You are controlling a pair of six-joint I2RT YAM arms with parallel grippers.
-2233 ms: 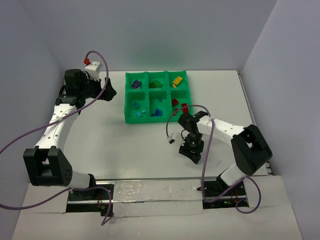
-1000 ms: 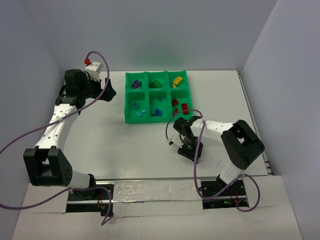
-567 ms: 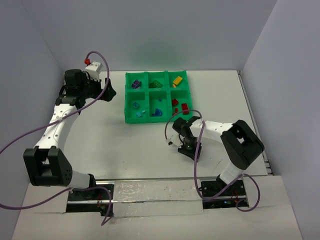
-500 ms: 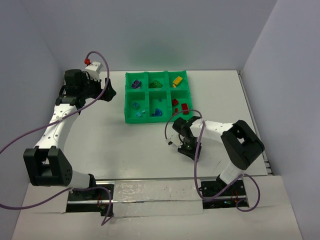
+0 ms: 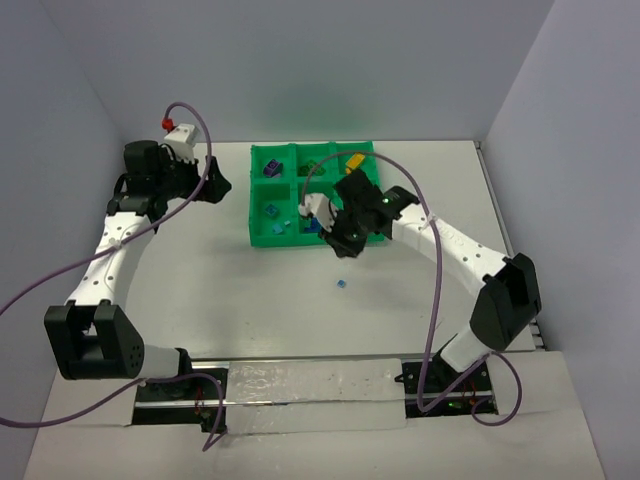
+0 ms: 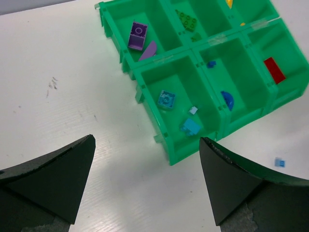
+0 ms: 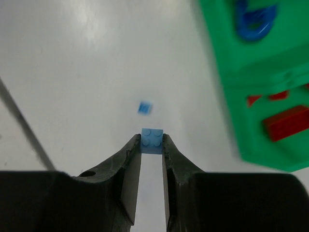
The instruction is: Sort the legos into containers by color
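Observation:
The green tray sits at the table's far middle, with six compartments. They hold purple, green, light blue, blue, red and yellow legos. My right gripper hovers at the tray's near edge. In the right wrist view this gripper is shut on a light blue 2x2 brick, held above the table. A tiny light blue piece lies on the table below it. My left gripper is open and empty, left of the tray.
In the right wrist view the tray's wall stands to the right, with a blue piece and red bricks inside. White walls close in the table. The tiny loose piece also shows in the left wrist view.
My right arm has risen from the table in front of the tray and swung up-left to the tray's near edge, carrying the light blue brick. My left arm shifted slightly.

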